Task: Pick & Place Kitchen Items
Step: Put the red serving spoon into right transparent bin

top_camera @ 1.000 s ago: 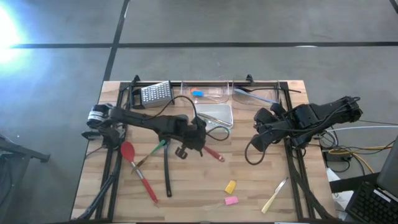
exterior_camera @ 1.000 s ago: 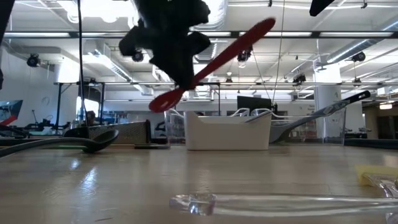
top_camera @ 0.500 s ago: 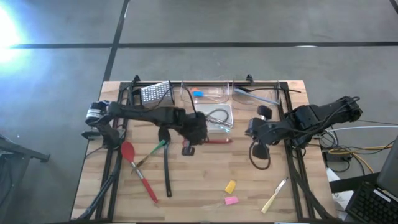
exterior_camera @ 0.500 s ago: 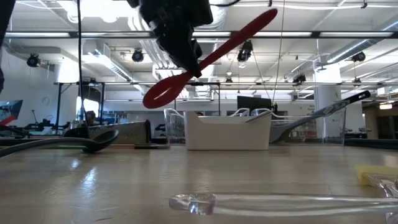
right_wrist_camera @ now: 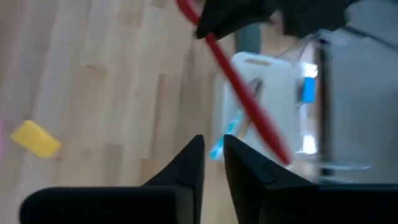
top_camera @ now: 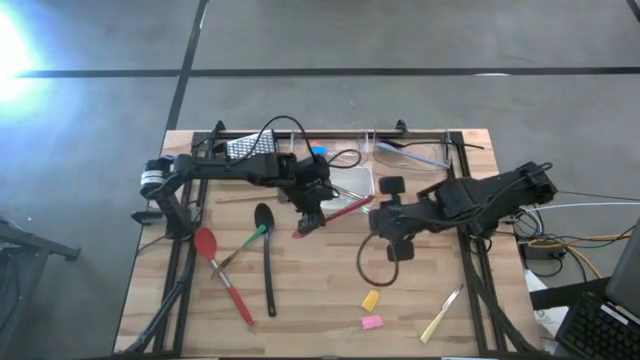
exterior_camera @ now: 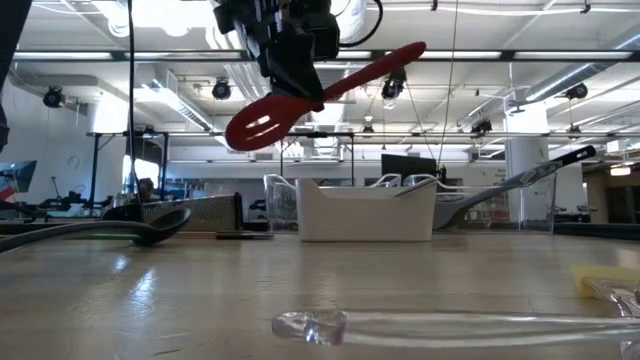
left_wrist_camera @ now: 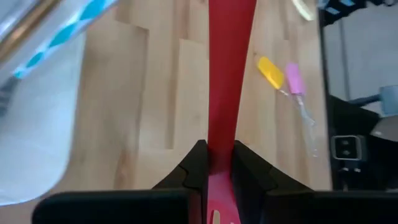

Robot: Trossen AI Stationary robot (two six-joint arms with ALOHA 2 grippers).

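My left gripper (top_camera: pixel 312 208) is shut on a red slotted spatula (top_camera: pixel 338 211), held in the air over the table's middle, next to the white tray (top_camera: pixel 352 184). The low view shows the spatula (exterior_camera: pixel 320 95) high above the tabletop. My right gripper (top_camera: pixel 378 216) hovers just right of the spatula's handle end, shut and empty; its wrist view shows the spatula (right_wrist_camera: pixel 249 106) ahead of it. On the table lie another red spatula (top_camera: pixel 222 275), a black spoon (top_camera: pixel 266 262), a yellow piece (top_camera: pixel 370 299), a pink piece (top_camera: pixel 371 322) and a pale stick (top_camera: pixel 440 318). My left gripper pinches the red spatula's handle (left_wrist_camera: pixel 221 134) between its two fingers, close to the slotted head. The fingers come from above and lie across the handle. The spatula is lifted clear and tilted, its head (exterior_camera: pixel 258 125) lower and its handle end (exterior_camera: pixel 408 52) higher.
A steel grater (top_camera: pixel 250 149) and two clear bins (top_camera: pixel 340 150) (top_camera: pixel 415 153) stand along the far edge; a blue piece (top_camera: pixel 318 151) lies in one bin. A black cable loop (top_camera: pixel 375 265) hangs below my right arm. Bare wood shows at the near middle.
My left gripper has gone toward the far edge with the red spatula, which has turned about: its handle now points toward the far right and its slotted face shows in the low view. My right gripper has gone toward the table's left, nearer the spatula.
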